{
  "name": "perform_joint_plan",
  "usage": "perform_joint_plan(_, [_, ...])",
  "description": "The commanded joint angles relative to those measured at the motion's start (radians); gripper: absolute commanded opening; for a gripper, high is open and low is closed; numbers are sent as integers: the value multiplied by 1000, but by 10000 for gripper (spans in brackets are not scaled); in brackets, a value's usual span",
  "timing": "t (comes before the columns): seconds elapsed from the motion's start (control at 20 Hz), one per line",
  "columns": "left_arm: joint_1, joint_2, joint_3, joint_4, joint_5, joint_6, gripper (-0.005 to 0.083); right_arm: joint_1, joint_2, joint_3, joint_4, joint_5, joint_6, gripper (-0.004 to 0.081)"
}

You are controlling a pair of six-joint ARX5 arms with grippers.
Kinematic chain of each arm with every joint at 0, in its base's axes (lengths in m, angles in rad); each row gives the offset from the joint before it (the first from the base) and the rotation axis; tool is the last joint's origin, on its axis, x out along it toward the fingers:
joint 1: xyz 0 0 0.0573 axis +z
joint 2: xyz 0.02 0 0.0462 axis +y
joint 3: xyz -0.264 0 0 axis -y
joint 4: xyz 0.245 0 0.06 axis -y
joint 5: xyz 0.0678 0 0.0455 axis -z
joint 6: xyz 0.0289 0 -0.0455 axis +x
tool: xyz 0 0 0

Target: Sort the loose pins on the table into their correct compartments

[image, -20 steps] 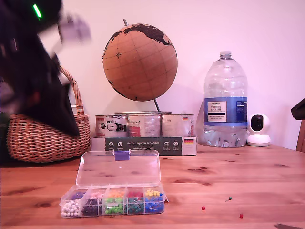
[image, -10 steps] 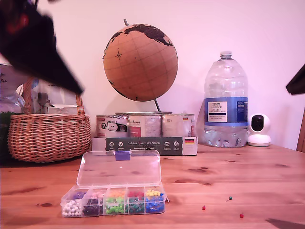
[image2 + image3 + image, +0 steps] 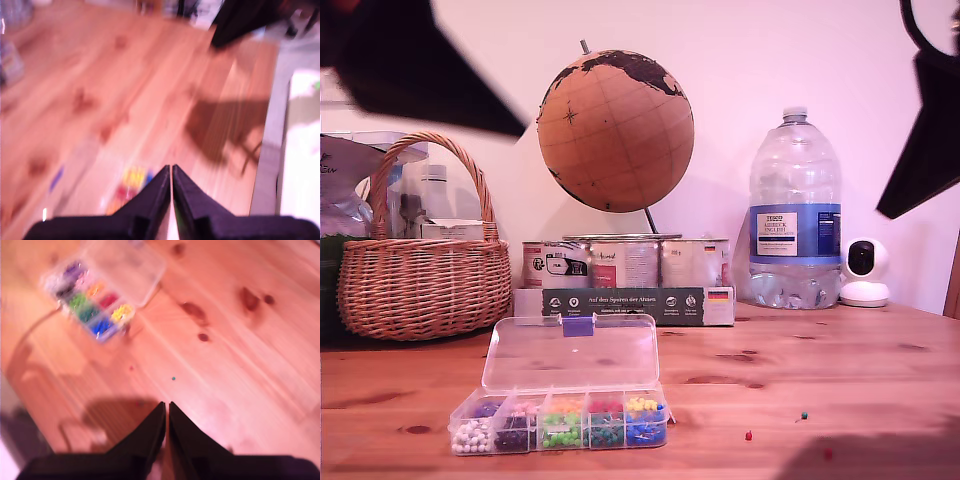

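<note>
Aloft, my second gripper (image 3: 166, 412) with jaws pressed together, loose pins on the table (image 3: 840, 370) ahead of and below its tips — green pin (image 3: 173, 378), red pin (image 3: 131, 368), the compartments (image 3: 92, 302) beyond; my first gripper (image 3: 171, 177) likewise closed; best descend slowly, part jaws before reaching the nearest pin.

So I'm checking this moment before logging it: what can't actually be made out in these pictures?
- Third loose pin: exterior view, dimmed by an arm's shadow; colour uncertain.
- Green pin and red pin: mere dots, needles too small to see.
- Both arms: cut off by the exterior view's top corners, their hands only partly in frame.
- Pin box: first wrist view, motion-blurred and partly behind my first hand.
- My second hand: jaws together; anything pinched is too small to tell.
</note>
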State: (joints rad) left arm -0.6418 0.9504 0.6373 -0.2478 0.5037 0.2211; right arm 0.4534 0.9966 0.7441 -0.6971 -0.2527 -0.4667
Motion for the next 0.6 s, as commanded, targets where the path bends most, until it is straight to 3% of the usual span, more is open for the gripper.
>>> perform_joint_plan(0.0, [-35,-7,-33,64,3,-24,-24,2,72,42,-21,-9,-76,-12])
perform_joint_plan(0.15, [-102,-8,-134,201,-47,-66,-24,3,176,114,-26,-4,-240,-12])
perform_joint_plan(0.35, [-160,-8,-292,451,-119,-146,-24,10,275,154,-19,75,-508,6])
perform_joint_plan(0.55, [-208,0,-380,558,-210,-162,-24,48,342,154,-82,145,-747,42])
